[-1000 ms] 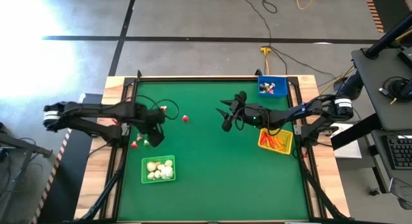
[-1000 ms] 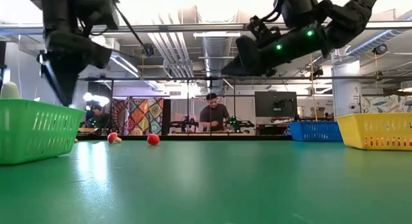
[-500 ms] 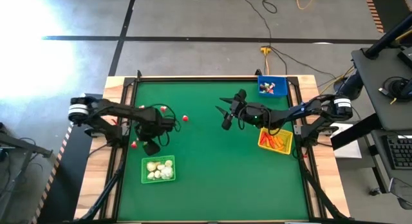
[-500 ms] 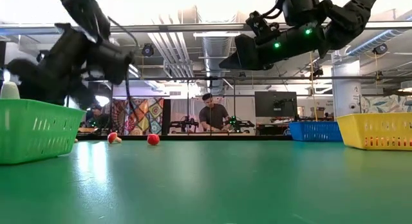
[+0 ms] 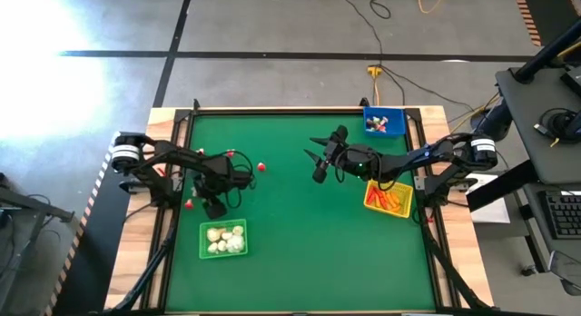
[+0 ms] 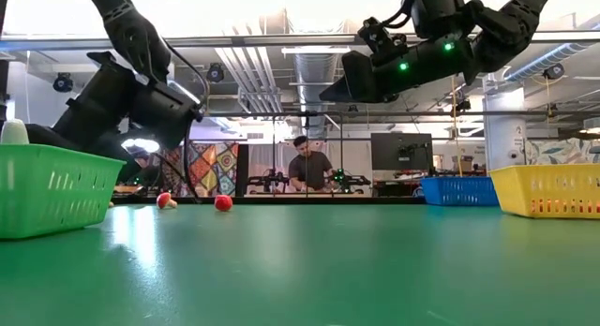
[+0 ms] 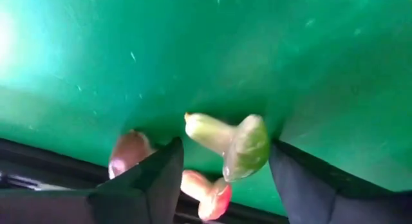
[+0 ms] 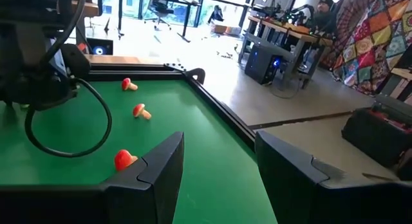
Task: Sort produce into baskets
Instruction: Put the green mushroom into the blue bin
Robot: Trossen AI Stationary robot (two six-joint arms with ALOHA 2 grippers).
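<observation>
While the right arm waits above the middle of the green table, its right gripper hangs in the air with the fingers parted and nothing between them. The left gripper is low at the left side of the table, just behind the green basket, which holds whitish bulbs. Seen from its wrist, its two fingers stand apart, and a pale greenish piece lies on the cloth in the gap between them; whether the fingers touch it I cannot tell. A red-and-white piece and a brownish one lie close beside it near the table's edge. More red pieces rest on the cloth farther back. At the right side, the yellow basket holds orange sticks, and the blue basket sits at the far right corner with small pieces inside. Beyond the table, a person sits at a desk.
</observation>
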